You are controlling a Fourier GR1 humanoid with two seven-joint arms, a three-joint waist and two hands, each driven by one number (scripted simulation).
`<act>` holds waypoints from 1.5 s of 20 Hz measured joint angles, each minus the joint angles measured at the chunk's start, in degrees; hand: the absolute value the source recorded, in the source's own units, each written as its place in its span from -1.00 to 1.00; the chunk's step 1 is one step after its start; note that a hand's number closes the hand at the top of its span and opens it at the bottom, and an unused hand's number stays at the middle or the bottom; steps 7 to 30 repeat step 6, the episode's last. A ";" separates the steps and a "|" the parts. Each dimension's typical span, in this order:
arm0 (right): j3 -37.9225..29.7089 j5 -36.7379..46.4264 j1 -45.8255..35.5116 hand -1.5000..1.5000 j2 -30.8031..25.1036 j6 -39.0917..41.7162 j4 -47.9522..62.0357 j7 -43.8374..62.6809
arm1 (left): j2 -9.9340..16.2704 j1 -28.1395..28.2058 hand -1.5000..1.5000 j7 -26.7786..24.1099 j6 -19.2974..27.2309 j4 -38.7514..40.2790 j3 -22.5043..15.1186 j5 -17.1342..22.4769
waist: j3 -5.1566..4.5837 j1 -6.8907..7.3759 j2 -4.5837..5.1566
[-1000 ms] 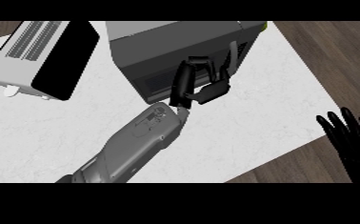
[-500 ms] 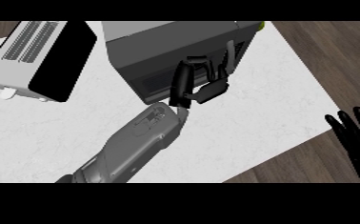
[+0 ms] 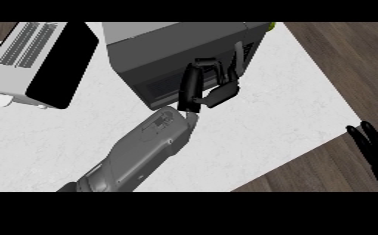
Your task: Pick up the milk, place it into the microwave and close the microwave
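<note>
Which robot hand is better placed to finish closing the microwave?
The left robot hand: it is right at the front of the microwave. The right robot hand shows only at the view's right edge, off the white mat.

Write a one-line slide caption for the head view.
Left robot hand pressed against the grey microwave on a white counter.

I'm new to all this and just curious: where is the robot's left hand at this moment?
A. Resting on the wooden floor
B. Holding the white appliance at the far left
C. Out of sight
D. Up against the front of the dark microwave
D. The left hand lies against the front face of the microwave, while the right hand only peeks in at the right edge.
</note>
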 measured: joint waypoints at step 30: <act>-0.71 -1.86 0.74 -1.00 -1.34 0.89 -1.13 1.03 | 0.00 -0.42 1.00 -0.86 -0.03 0.60 -0.45 1.12 | 0.02 -0.02 -0.03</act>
